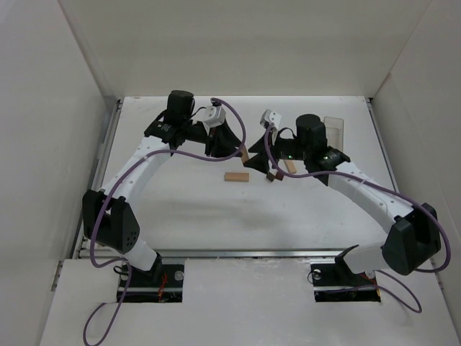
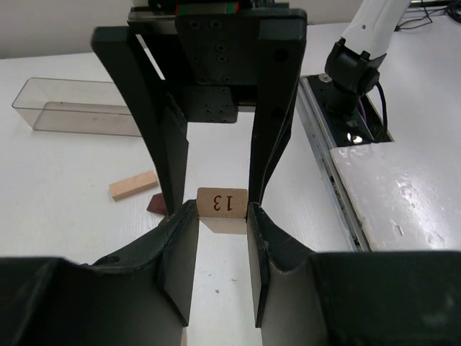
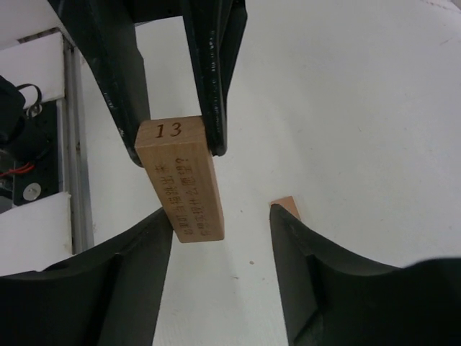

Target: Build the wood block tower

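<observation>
My left gripper [image 2: 222, 209] is shut on one end of a light tan wooden bar [image 2: 222, 201] stamped "13", holding it above the table. In the top view the left gripper [image 1: 241, 153] and the right gripper [image 1: 256, 164] meet tip to tip at mid-table. My right gripper [image 3: 222, 216] is open wide; the bar [image 3: 184, 184] hangs between its fingers, close to the left one and not clamped. A second tan bar [image 1: 235, 177] lies on the table just in front. A third tan bar [image 1: 289, 166] and a dark reddish piece [image 1: 274, 175] lie under the right wrist.
A clear plastic box [image 1: 333, 130] stands at the back right and shows in the left wrist view [image 2: 72, 108]. That view also shows a tan bar [image 2: 133, 186] and a dark reddish piece [image 2: 156, 206] on the table. White walls enclose the table on three sides.
</observation>
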Robot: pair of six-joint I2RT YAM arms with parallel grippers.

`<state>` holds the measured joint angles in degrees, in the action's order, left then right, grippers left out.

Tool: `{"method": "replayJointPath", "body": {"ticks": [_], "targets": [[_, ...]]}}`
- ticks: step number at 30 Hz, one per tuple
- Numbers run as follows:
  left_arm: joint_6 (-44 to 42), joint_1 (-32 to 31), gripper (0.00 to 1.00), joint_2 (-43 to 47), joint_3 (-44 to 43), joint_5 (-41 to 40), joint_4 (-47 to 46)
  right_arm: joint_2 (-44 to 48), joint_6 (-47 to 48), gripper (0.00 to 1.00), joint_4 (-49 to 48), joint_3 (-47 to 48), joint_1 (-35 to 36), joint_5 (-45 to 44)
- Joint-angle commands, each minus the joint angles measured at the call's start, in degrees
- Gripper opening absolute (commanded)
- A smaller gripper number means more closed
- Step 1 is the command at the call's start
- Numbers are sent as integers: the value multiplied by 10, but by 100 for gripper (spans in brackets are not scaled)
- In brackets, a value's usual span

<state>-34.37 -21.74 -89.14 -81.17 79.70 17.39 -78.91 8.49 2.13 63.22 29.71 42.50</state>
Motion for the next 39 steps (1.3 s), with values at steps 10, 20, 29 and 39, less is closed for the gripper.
{"method": "replayJointPath", "body": {"ticks": [10, 20, 29, 39], "targets": [[60, -3, 3, 27, -3, 44, -84, -5, -16, 1, -42, 28, 0, 28], [80, -3, 38, 37, 19, 55, -108, 13, -32, 0, -85, 28, 0, 34], [100, -3, 44, 37, 35, 73, -145, 30, -49, 0, -115, 28, 0, 34], [272, -3, 35, 48, 78, 60, -322, 30, -55, 0, -135, 28, 11, 34]]}}
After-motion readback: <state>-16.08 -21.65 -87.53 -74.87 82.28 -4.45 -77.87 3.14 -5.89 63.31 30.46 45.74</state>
